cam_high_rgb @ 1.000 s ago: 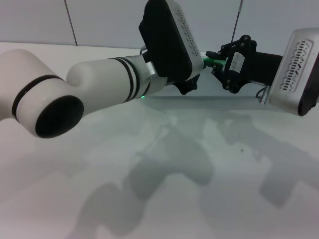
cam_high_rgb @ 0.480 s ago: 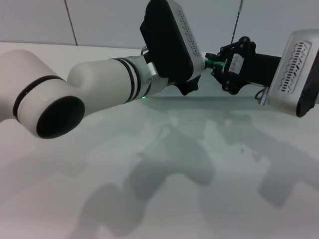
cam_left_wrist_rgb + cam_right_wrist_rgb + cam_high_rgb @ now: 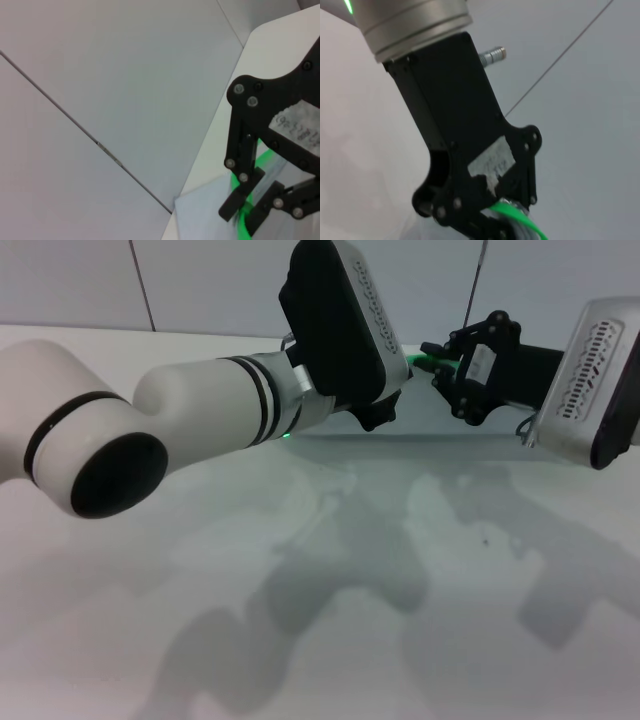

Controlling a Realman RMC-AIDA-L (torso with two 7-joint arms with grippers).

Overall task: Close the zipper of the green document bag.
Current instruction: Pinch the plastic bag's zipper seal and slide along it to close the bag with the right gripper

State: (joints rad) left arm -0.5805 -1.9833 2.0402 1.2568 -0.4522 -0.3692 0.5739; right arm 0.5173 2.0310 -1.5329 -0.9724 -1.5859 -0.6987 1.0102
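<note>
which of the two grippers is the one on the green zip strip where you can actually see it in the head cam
The right gripper: its black fingers close on the zipper at the far edge of the green document bag. The left gripper is hidden behind its own wrist there.

The near half of the white matte surface [image 3: 330,620] lies open; the bulky white left arm [image 3: 180,430] crosses the middle. Both black end effectors, left [image 3: 385,405] and right [image 3: 440,358], crowd the thin bright green plastic zipper [image 3: 420,362] with little gap between.

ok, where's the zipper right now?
In the head view the zipper shows as a short green strip at the far side of the table, between the left hand and the right hand.
</note>
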